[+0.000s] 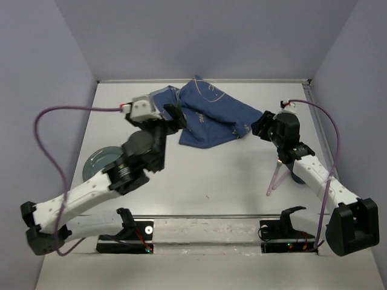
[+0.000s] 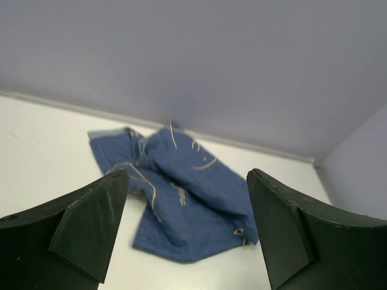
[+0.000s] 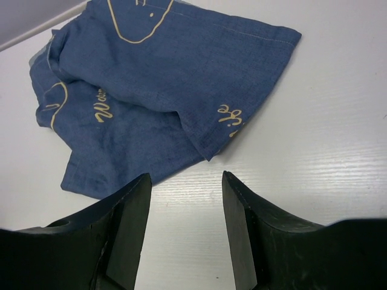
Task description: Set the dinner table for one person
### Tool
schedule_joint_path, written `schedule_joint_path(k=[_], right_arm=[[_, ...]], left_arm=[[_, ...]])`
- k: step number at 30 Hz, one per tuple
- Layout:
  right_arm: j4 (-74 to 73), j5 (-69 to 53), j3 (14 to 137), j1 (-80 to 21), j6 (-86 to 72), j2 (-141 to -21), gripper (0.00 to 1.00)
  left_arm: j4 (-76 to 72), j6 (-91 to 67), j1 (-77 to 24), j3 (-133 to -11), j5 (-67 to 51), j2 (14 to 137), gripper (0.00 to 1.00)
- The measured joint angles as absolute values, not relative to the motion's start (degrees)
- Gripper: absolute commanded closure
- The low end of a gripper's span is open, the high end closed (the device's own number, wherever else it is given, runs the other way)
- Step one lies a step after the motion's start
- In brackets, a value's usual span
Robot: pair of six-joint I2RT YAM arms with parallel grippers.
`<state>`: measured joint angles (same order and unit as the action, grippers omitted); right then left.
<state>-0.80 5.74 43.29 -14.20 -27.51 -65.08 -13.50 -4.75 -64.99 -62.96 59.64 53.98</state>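
- White worktop [image 1: 230,175] lies beneath both arms; crumpled blue cloth [image 1: 208,121] at its 12 o'clock, long axis 10-to-4.
- The left jaws: released, empty; cloth ahead at 12 o'clock.
- The right jaws: released, empty; cloth hem at 11 o'clock, seemingly nearer.

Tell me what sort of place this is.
Probably a robot test cell, not a home: a white tabletop boxed in by lavender walls, with the left arm and right arm mounted at its near edge.

cloth [image 2: 181,208]: blue, crumpled, pale line markings, lying on the white dinner table [image 2: 42,145] near the back wall [image 2: 199,60]
left gripper [image 2: 187,178]: jaws wide apart, framing the cloth
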Motion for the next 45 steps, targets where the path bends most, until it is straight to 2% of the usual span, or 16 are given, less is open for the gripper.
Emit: schedule_joint_path(k=[5, 8, 17, 23, 31, 35, 43, 45], right_arm=[[-1.10, 5.72, 43.57, -13.96, -27.40, -64.12, 0.44], [-1.72, 5.80, 43.55, -13.69, -27.35, -62.87, 0.44], [-2.57, 5.54, 43.55, -13.54, -27.18, -62.06, 0.44], [-2.61, 5.43, 43.55, -13.54, -27.18, -62.06, 0.44], [-2.57, 4.21, 43.55, -13.52, -27.22, -62.39, 0.44], [-2.57, 3.66, 43.55, -13.52, -27.24, -62.39, 0.44], [-2.39, 3.27, 43.35, -13.52, -27.27, -62.39, 0.44], [-2.04, 2.96, 43.35, -13.52, -27.27, -62.59, 0.44]], left_arm=[[-10.87, -26.61, -44.62, -50.70, 37.34, 69.97, 0.14], [-9.82, -34.30, -38.13, -45.12, 30.06, 75.75, 0.18], [-21.80, -52.18, -33.61, -38.59, 17.23, 84.58, 0.24], [-28.12, -60.62, -33.28, -36.01, 14.90, 90.67, 0.35], [-30.79, -66.46, -33.39, -33.50, 16.40, 92.99, 0.39], [-31.48, -67.48, -33.41, -35.33, 17.58, 95.37, 0.48], [-31.81, -68.45, -33.41, -38.46, 19.88, 99.09, 0.55], [-31.99, -68.66, -33.41, -39.05, 20.25, 99.83, 0.63]])
